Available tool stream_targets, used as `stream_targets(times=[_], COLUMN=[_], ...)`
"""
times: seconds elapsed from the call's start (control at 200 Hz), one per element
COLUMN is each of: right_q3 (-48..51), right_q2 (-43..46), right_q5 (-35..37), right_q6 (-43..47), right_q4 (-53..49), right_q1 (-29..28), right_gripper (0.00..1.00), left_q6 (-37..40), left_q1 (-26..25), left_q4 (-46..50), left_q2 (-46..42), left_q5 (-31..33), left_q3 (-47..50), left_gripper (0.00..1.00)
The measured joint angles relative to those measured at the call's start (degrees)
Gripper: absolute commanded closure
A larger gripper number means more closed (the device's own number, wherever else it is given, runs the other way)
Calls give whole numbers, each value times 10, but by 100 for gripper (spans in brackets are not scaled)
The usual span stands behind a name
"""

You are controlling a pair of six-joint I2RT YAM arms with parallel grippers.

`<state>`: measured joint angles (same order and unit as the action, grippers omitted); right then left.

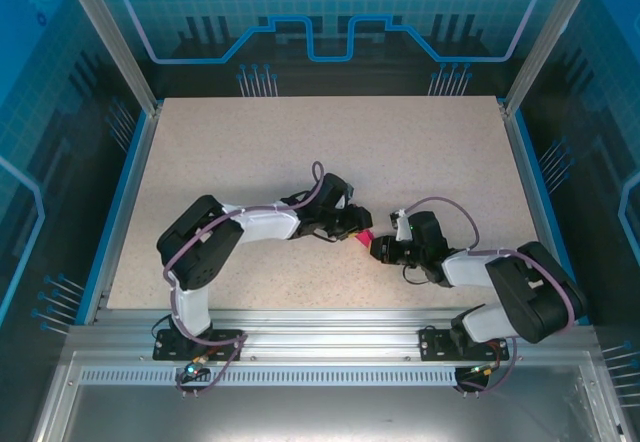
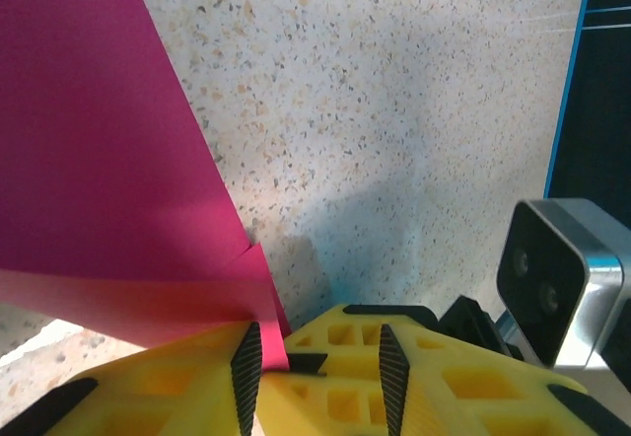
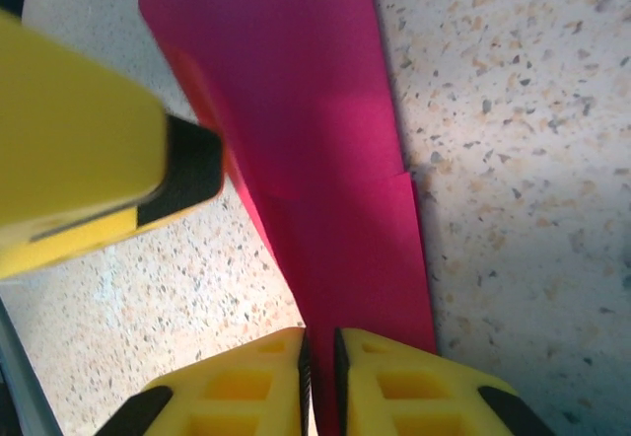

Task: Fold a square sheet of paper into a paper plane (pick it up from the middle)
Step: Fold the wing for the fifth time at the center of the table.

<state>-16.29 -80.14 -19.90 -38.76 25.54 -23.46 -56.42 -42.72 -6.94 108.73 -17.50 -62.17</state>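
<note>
Magenta-pink sheet of paper (image 1: 363, 237) is between your two hands over the speckled table (image 1: 300, 142), toward the table's near edge and about midway across it. Your left hand (image 1: 352, 224) is closing at one end, the yellow fingers (image 2: 177, 377) still open beside a small overlapping flap. Your right hand (image 1: 378, 250) is nearly closed on the opposite end, and in the right wrist view the sheet (image 3: 315, 160) rises from the thin slit between its fingers (image 3: 246, 377).
</note>
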Motion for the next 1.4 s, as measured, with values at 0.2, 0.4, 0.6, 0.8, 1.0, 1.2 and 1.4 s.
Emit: stream_targets(times=[0.2,0.4,0.6,0.8,1.0,1.2,1.4], right_q3=[-25,-52,-94,-136,-146,-153,-156], right_q2=[47,59,35,-18,-37,-43,-36], right_q5=[16,34,29,7,-6,-23,-33], right_q6=[37,60,76,107,120,131,145], right_q4=[-79,-160,-226,-271,-279,-290,-309], right_q1=[2,8,26,29,32,35,36], right_gripper=[70,63,66,66,67,58,54], left_q6=[8,11,13,13,13,14,15], left_q1=[0,0,0,0,0,0,1], left_q4=[2,2,5,6,7,16,19], left_q2=[12,18,21,28,31,31,31], left_q5=[0,0,0,0,0,1,1], left_q3=[-19,-29,-30,-30,-31,-36,-41], left_gripper=[62,63,63,63,64,65,66])
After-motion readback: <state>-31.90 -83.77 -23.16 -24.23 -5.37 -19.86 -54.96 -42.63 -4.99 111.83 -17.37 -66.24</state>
